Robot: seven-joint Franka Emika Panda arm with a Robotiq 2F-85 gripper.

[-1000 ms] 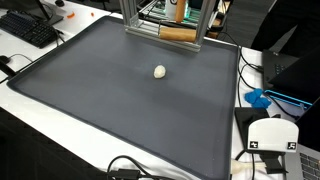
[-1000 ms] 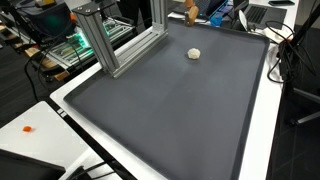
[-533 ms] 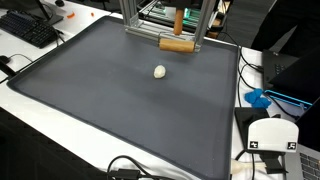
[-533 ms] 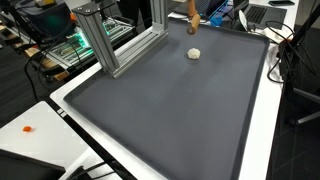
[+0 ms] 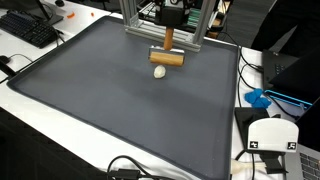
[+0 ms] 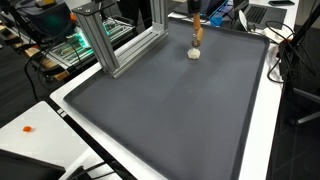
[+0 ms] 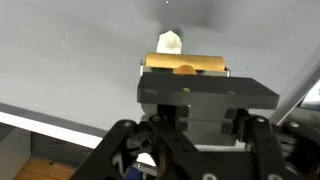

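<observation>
A small white lump [image 5: 159, 72] lies on the dark grey mat [image 5: 110, 100] in both exterior views, white lump [image 6: 194, 54] near the far edge of the mat [image 6: 170, 110]. My gripper [image 5: 171, 22] is shut on the handle of a wooden roller [image 5: 167, 55], whose cylinder hangs level just above and behind the lump. In an exterior view the roller [image 6: 197, 30] hangs right over the lump. The wrist view looks down past the black gripper [image 7: 186, 95] at the roller, with the lump [image 7: 168, 42] just beyond it.
An aluminium frame [image 5: 160, 28] stands at the mat's far edge, frame post [image 6: 105, 45]. A keyboard [image 5: 30, 28] lies off the mat's corner. A blue object [image 5: 258, 98], a white device [image 5: 272, 135] and cables [image 5: 130, 168] sit along the mat's edges.
The gripper has brought the roller down and forward from the frame toward the white lump. The lump has not moved.
</observation>
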